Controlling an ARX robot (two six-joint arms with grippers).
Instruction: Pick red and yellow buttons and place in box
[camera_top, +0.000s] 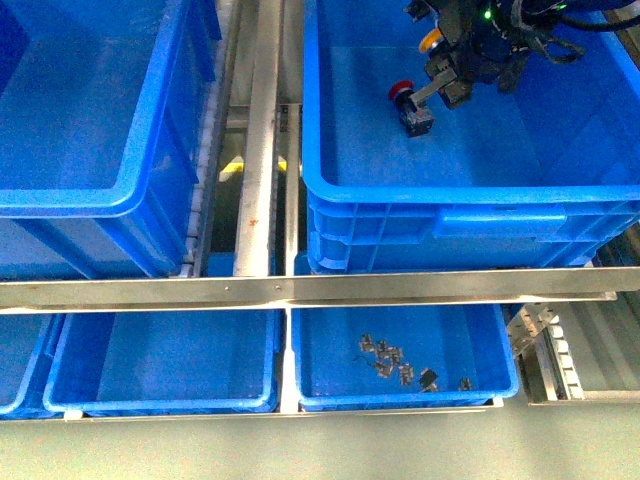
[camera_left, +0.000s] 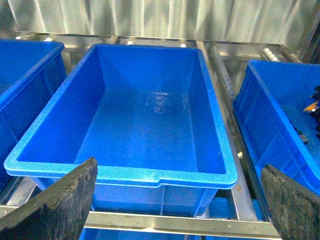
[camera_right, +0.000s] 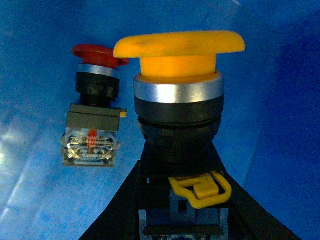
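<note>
My right gripper (camera_top: 448, 80) hangs inside the large blue box (camera_top: 420, 200) at the upper right, shut on a yellow button (camera_top: 430, 40). In the right wrist view the yellow button (camera_right: 179, 80) fills the middle, its black body clamped between the dark fingers (camera_right: 117, 215). A red button (camera_top: 405, 100) lies on the box floor just beside the gripper; it also shows in the right wrist view (camera_right: 95, 95). My left gripper (camera_left: 180, 210) is open and empty, facing another large blue bin (camera_left: 140, 125).
A second large blue bin (camera_top: 100, 190) stands at the upper left. Below the metal rail (camera_top: 300, 290) sit shallow blue trays; the right one (camera_top: 400, 395) holds several small metal parts (camera_top: 395, 360). Metal frame rails run between the bins.
</note>
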